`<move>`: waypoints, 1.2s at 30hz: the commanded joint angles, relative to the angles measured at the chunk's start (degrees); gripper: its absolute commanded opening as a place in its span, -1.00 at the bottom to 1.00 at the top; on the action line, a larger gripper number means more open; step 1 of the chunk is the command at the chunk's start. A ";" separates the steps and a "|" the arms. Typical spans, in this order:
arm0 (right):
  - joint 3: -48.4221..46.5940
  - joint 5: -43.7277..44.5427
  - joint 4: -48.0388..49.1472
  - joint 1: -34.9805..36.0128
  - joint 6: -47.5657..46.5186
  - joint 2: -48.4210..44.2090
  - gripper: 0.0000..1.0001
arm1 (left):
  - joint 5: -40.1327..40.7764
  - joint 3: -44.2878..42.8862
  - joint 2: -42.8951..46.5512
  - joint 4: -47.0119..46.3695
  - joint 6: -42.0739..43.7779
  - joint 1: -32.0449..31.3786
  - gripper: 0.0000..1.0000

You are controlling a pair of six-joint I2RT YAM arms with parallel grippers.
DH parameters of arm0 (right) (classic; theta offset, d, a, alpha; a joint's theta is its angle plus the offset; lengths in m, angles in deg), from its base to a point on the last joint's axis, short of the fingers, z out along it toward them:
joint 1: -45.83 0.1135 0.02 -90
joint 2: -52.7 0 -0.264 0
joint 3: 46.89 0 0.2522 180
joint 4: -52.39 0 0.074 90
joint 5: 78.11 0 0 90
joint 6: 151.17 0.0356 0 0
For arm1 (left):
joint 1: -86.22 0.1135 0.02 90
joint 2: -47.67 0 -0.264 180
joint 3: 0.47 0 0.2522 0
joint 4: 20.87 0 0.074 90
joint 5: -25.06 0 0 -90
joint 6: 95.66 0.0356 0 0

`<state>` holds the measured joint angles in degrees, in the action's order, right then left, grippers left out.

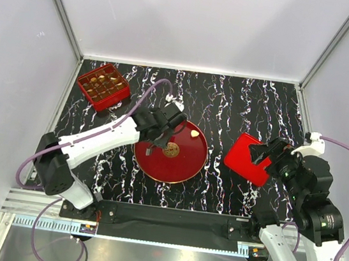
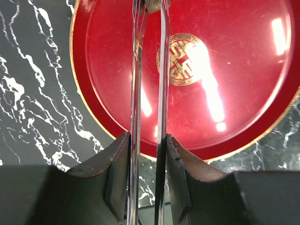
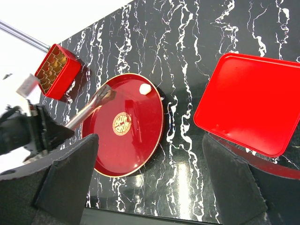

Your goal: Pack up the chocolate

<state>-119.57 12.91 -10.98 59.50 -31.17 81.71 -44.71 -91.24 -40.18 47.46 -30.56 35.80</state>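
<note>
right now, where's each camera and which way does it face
top: fixed above and behind the arms, facing down at the table; both arms, left hand and right hand show
left wrist: on the left arm, facing along the tongs its fingers grip, onto the plate
right wrist: on the right arm, facing down at plate, box and lid; its open fingers show
shared: both wrists see the plate's gold emblem

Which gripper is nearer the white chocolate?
Left: left gripper, holding tongs, hovers over the plate beside the white chocolate; right gripper is off at the red lid.
</note>
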 commanded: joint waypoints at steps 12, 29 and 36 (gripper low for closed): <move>-0.94 -0.57 2.06 0.04 1.03 -0.63 0.99 | -0.36 -17.47 0.05 2.39 7.85 19.19 -0.26; 2.75 -1.37 5.75 0.04 -0.11 1.57 0.99 | -3.18 -26.17 -13.48 -1.48 11.72 42.50 -0.28; 3.54 -1.28 6.80 0.04 -0.82 2.10 0.99 | 0.16 -27.84 -16.20 -1.48 12.25 43.47 -0.28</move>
<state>-116.01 11.34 -7.39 59.50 -30.51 82.98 -47.22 -115.61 -55.33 48.31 -19.57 78.51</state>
